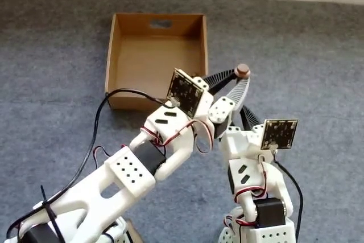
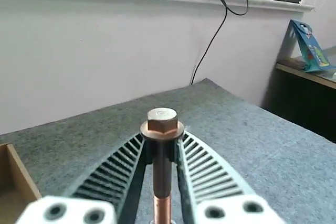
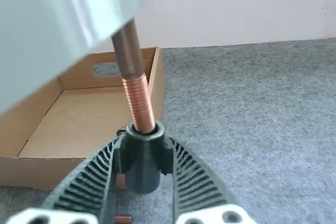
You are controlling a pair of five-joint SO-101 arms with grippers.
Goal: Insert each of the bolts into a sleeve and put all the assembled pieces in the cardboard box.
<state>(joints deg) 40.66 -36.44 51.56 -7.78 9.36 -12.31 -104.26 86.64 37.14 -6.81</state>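
Note:
My left gripper (image 2: 163,148) is shut on a copper-coloured bolt (image 2: 162,145), just under its hex head (image 2: 162,120), and its threaded end points down. My right gripper (image 3: 142,156) is shut on a dark cylindrical sleeve (image 3: 142,163) held upright. The bolt's threaded shaft (image 3: 139,100) enters the top of that sleeve. In the high view both grippers meet right of the cardboard box (image 1: 156,61), and the bolt head (image 1: 243,71) shows at the tip of the left gripper (image 1: 239,81). A piece lies in the box by its right wall. A second small bolt (image 3: 122,217) lies on the carpet under the right gripper.
Grey carpet (image 1: 318,55) covers the whole table around the arms. The box's near wall (image 3: 63,169) stands just beside the held sleeve. A black cable (image 1: 99,123) trails from the left arm past the box's front corner.

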